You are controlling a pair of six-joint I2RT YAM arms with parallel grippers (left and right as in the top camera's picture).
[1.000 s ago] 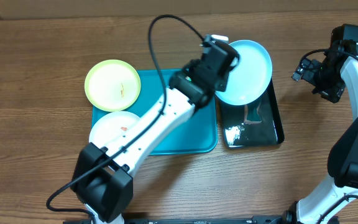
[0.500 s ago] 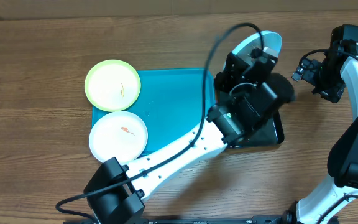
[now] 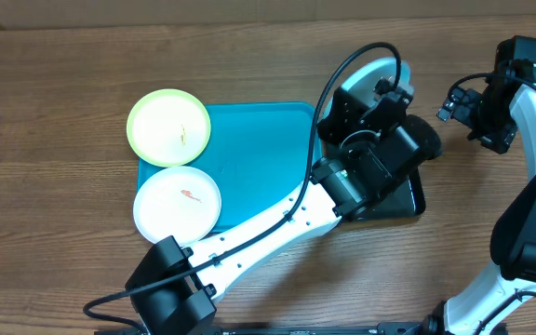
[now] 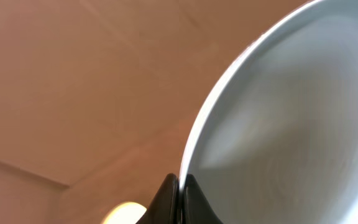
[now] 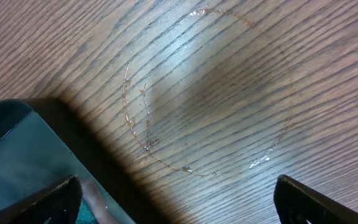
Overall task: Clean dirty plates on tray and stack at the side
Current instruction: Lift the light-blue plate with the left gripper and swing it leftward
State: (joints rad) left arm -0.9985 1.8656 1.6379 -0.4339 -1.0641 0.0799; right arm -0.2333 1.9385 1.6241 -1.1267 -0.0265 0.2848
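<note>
Against the brown wood-grain desk (image 3: 54,223) show a turquoise-blue rectangular plastic tray (image 3: 259,158), a glossy black narrow tray (image 3: 404,204), a yellow-green round plastic plate (image 3: 161,121) and a white round plastic plate (image 3: 170,209), each with a small orange-red smear (image 3: 187,195), and a pale blue round plastic plate (image 3: 367,74).

It looks like a robot lab bench. Two robot arms (image 3: 268,219) trailing a loose black cable (image 3: 328,88) stand at a plain wooden table (image 3: 54,65), with a black tray (image 3: 409,200) under the left pincer (image 4: 180,198) and a blue tray (image 3: 259,149) beside it.

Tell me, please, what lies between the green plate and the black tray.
From overhead: bare blue tray, then the left arm crossing before the black tray.
</note>
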